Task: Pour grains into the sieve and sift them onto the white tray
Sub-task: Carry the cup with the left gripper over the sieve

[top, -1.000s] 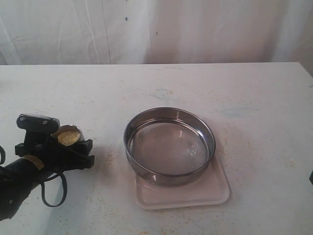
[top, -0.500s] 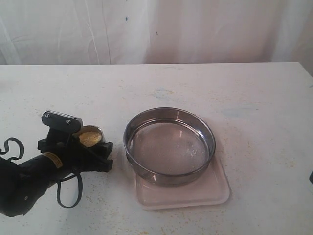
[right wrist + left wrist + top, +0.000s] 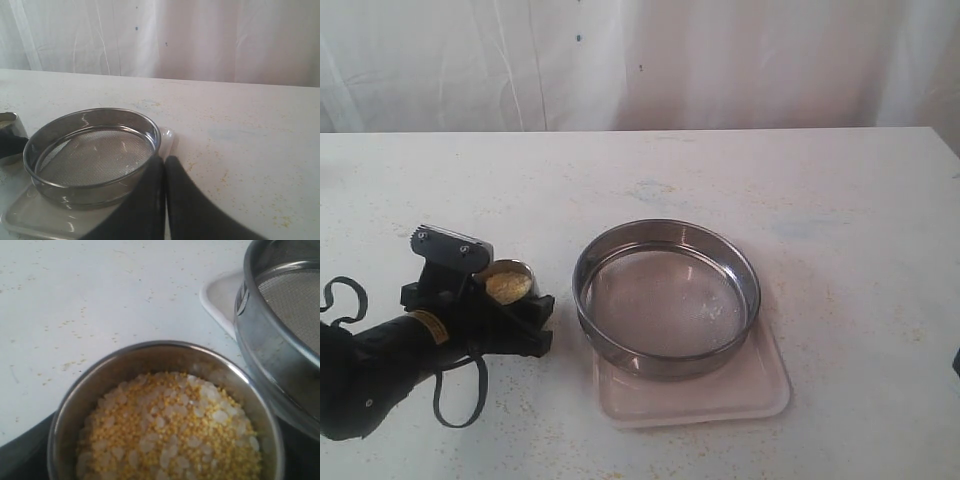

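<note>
My left gripper (image 3: 500, 302) grips a small steel cup (image 3: 510, 270) full of grains (image 3: 506, 285), held upright just left of the sieve (image 3: 666, 300). Up close in the left wrist view, the yellow and off-white grains (image 3: 170, 435) fill the cup (image 3: 150, 356), whose rim almost meets the sieve's wall (image 3: 280, 355). The sieve sits on the white tray (image 3: 720, 400) and its mesh looks bare. A corner of the tray (image 3: 220, 295) shows beside the sieve. My right gripper (image 3: 164, 162) is shut and empty, well above the table to the tray's right, facing the sieve (image 3: 92, 150).
Sparse yellow specks lie scattered over the white table (image 3: 840, 200), thickest along its front edge and to the right of the tray. A white curtain (image 3: 640, 60) hangs behind the table's far edge. A loose black cable (image 3: 455, 395) loops under my left arm.
My left gripper has carried the cup to the right, from the table's left part to just beside the sieve. In the last half second it barely moved.
</note>
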You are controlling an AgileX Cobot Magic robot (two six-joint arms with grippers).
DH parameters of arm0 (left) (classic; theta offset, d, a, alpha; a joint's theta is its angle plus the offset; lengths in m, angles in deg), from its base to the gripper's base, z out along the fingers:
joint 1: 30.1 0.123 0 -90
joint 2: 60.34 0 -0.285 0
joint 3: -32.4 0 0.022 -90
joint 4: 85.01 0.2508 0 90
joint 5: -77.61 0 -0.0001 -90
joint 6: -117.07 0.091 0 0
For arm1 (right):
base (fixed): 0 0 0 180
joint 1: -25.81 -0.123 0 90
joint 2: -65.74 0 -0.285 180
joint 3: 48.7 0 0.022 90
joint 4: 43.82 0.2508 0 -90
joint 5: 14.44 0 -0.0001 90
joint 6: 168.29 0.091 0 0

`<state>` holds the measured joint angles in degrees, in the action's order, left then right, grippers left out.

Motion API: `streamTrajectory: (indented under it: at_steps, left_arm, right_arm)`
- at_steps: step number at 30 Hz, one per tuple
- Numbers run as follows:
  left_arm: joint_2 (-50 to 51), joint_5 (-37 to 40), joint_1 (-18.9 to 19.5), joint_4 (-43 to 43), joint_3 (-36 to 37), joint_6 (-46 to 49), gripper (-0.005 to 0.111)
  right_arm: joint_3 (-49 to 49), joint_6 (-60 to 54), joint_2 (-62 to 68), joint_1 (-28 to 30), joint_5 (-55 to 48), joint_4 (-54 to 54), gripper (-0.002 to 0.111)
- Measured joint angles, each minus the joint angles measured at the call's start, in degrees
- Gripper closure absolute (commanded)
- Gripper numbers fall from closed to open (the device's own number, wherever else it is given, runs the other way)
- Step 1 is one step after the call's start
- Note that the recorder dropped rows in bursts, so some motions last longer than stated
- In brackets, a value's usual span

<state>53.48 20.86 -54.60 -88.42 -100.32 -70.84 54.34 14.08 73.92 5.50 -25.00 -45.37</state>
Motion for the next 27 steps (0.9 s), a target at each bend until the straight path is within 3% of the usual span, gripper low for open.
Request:
streamTrajectory:
  at_steps: [27]
  left_arm:
    - [-6.38,8.37,0.00,3.41,-1.93,2.67,0.107]
  right_arm:
    - [0.00,0.00,0.00,0.00,0.00,0.00,0.108]
